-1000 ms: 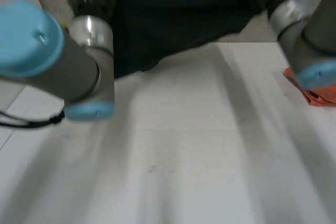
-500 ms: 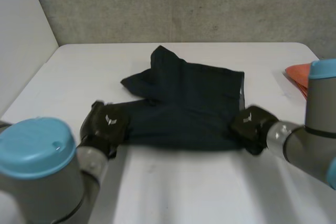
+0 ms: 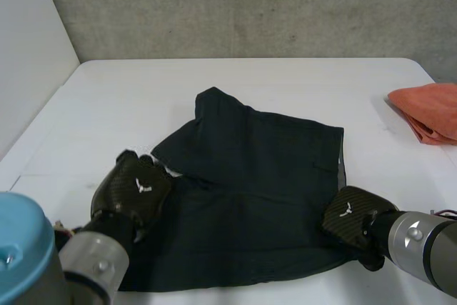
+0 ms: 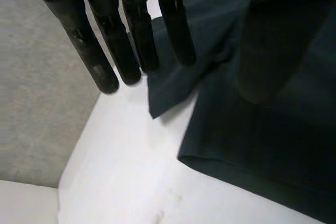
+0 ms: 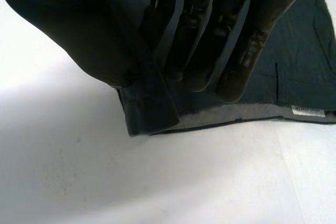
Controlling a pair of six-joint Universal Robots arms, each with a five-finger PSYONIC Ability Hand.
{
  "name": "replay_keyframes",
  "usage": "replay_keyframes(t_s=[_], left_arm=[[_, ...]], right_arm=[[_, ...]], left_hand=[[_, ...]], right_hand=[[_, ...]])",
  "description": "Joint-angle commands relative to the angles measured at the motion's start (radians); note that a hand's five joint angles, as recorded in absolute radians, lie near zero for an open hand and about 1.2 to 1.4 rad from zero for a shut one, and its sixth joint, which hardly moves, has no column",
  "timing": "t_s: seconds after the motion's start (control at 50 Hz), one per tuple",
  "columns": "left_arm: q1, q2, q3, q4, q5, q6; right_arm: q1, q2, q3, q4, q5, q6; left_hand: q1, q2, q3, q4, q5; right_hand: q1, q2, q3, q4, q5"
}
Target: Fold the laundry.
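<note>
Dark navy shorts lie spread on the white table, with one part folded over at the far left. My left hand hovers at the shorts' left edge. In its wrist view the fingers are straight and apart from the thumb, above a cloth corner, holding nothing. My right hand is at the shorts' near right edge. There the thumb and fingers pinch the hem of the shorts, whose pale inner band and label show beside them.
An orange cloth lies bunched at the table's right edge. A grey wall runs behind the table, with a pale wall on the left. Bare table lies beyond the shorts and to their left.
Both hands have drawn the shorts toward the near edge and laid them flatter. The left hand's fingers have straightened and let go of the cloth; the right hand still pinches it.
</note>
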Motion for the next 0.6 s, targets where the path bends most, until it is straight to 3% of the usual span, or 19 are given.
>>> replay_keyframes(t_s=[0.02,0.08,0.1,0.16,0.3,0.38,0.46,0.6], left_arm=[[0.047,-0.055,0.039,0.011,0.076,-0.005],[0.047,-0.067,0.039,0.008,0.094,-0.005],[0.049,-0.069,0.041,0.008,0.097,-0.006],[0.056,-0.073,0.051,0.021,0.102,-0.009],[0.116,-0.17,0.136,0.119,0.114,-0.077],[0.179,-0.273,0.212,0.179,0.178,-0.132],[0.26,-0.403,0.313,0.182,0.301,-0.167],[0.291,-0.555,0.424,0.179,0.358,-0.167]], right_arm=[[-0.001,-0.001,-0.01,-0.044,-0.041,0.082],[-0.004,0.002,-0.009,-0.066,-0.046,0.094],[-0.004,0.003,-0.007,-0.071,-0.047,0.096],[-0.002,0.006,0.007,-0.087,-0.047,0.106],[-0.001,0.01,0.025,-0.126,-0.049,0.123],[-0.002,0.011,0.034,-0.15,-0.047,0.126],[-0.004,0.016,0.036,-0.163,-0.049,0.131],[-0.008,0.017,0.037,-0.186,-0.049,0.138]], left_hand=[[0.403,0.413,0.414,0.421,0.423],[0.251,0.26,0.262,0.269,0.271],[0.009,0.018,0.02,0.027,0.029],[-0.249,-0.239,-0.237,-0.231,-0.228],[-0.326,-0.316,-0.314,-0.308,-0.305],[-0.317,-0.307,-0.306,-0.299,-0.296],[-0.293,-0.283,-0.282,-0.275,-0.273],[-0.223,-0.213,-0.212,-0.205,-0.202]], right_hand=[[0.417,0.221,0.196,0.21,0.248],[0.417,0.221,0.196,0.21,0.248],[0.417,0.221,0.196,0.21,0.248],[0.417,0.221,0.196,0.21,0.248],[0.417,0.221,0.196,0.21,0.248],[0.417,0.221,0.196,0.21,0.248],[0.417,0.221,0.196,0.21,0.248],[0.417,0.221,0.196,0.21,0.248]])
